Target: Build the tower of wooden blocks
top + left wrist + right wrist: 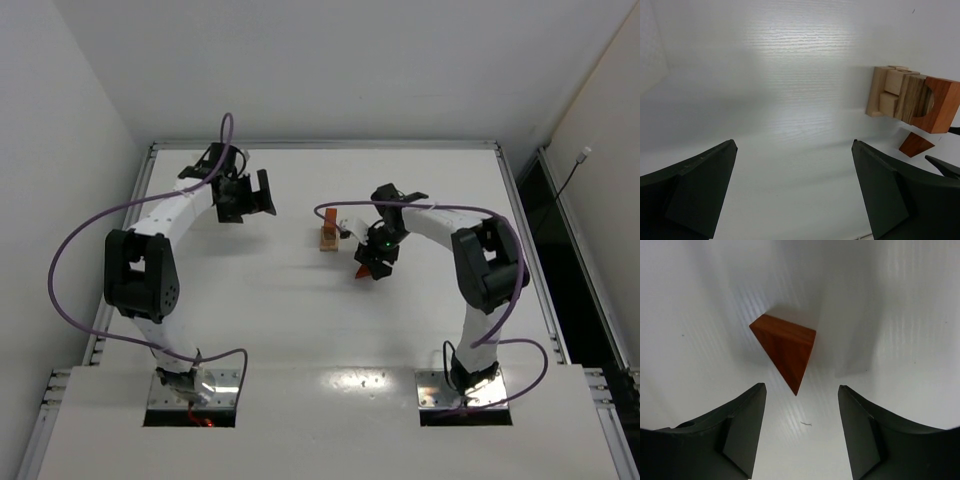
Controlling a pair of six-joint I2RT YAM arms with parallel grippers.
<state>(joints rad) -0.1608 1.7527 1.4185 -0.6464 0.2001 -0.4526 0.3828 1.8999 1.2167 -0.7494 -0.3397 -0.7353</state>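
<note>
Right claw [801, 399] spread, poised at the reddish wedge [787, 352], not touching. The wedge lies on the table [300, 330] near the tower [328, 238]. Left claw [795, 150] spread, empty. Best to centre it and pinch the flat faces, not the slope.

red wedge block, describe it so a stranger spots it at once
On the white table, look just right of centre, beside the small stack of tan and reddish wooden blocks. The reddish-brown triangular wooden wedge lies before the right arm's black fingers, the only loose, unstacked piece.
</note>
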